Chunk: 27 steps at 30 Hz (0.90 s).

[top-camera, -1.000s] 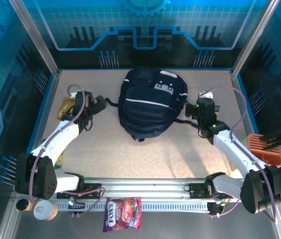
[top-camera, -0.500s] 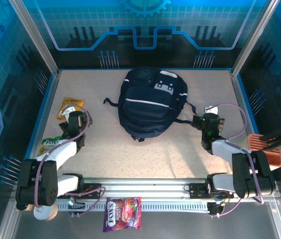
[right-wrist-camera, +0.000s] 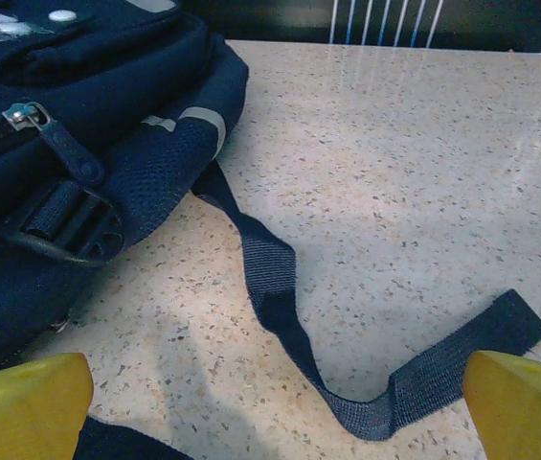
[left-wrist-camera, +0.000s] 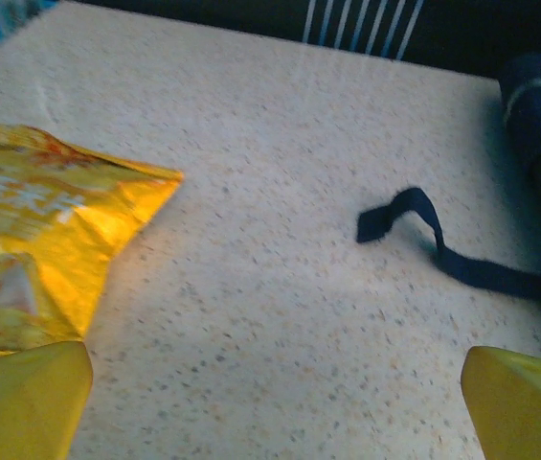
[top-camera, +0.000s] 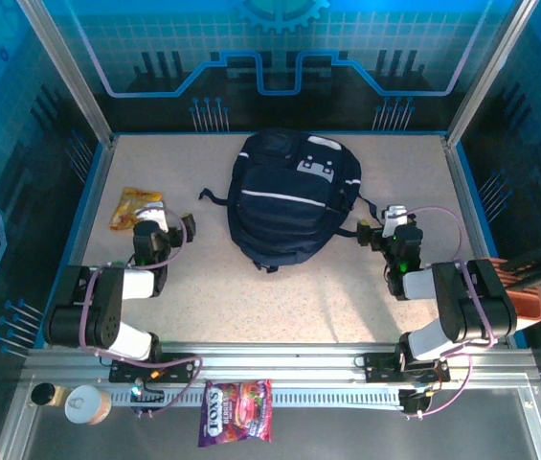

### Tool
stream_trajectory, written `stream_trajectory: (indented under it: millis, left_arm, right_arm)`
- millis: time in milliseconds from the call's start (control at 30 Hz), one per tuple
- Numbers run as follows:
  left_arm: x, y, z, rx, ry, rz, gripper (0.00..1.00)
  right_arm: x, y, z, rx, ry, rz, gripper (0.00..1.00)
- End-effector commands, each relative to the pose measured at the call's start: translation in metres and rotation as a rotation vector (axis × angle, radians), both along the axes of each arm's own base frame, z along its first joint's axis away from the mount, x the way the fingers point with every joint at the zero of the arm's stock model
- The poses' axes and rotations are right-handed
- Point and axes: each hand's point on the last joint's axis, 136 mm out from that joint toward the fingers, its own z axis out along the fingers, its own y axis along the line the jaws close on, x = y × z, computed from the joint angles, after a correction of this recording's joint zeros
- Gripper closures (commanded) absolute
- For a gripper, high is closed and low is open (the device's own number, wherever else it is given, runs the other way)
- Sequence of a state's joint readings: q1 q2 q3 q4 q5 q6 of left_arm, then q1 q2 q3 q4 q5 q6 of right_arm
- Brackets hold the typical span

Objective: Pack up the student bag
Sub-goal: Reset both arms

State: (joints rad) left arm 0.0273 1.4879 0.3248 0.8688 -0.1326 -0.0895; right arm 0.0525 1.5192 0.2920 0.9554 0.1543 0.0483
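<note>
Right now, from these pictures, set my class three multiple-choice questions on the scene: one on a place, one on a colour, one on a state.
1. Where does the crinkled yellow foil snack packet lie?
A) on the speckled table, left of the large navy fabric backpack
B) on top of that backpack
C) in an orange basket

2. What colour are the pincers' fingertips?
A) red
B) yellow
C) black

3. How do the left pincer and right pincer stand?
A) both shut on straps
B) left shut on the packet
C) both open, holding nothing

Key:
1 A, the top view shows the packet flat on the table beside the bag.
2 B, both wrist views show yellow tips.
3 C, the tips sit wide apart, and the loose dark woven strap is ungripped.
</note>
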Motion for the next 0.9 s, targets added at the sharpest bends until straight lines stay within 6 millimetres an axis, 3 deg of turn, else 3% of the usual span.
stream_trajectory:
  millis: [0,300,367,867]
  left_arm:
    - [0.018,-0.008,0.014,0.009,-0.055,-0.072,0.01]
    - [0.02,-0.018,0.011,0.086,-0.05,-0.082,0.01]
    - [0.019,-0.03,0.01,0.082,-0.049,-0.148,0.01]
    - [0.021,-0.024,0.009,0.067,-0.036,-0.126,0.01]
  right_arm:
    - [0.014,0.007,0.023,-0.022,-0.088,0.031,0.0]
    - [0.022,0.005,0.019,-0.049,-0.037,-0.009,0.0]
    - [0.022,0.005,0.019,-0.048,-0.038,-0.01,0.0]
    - [0.022,0.005,0.019,-0.047,-0.041,-0.008,0.0]
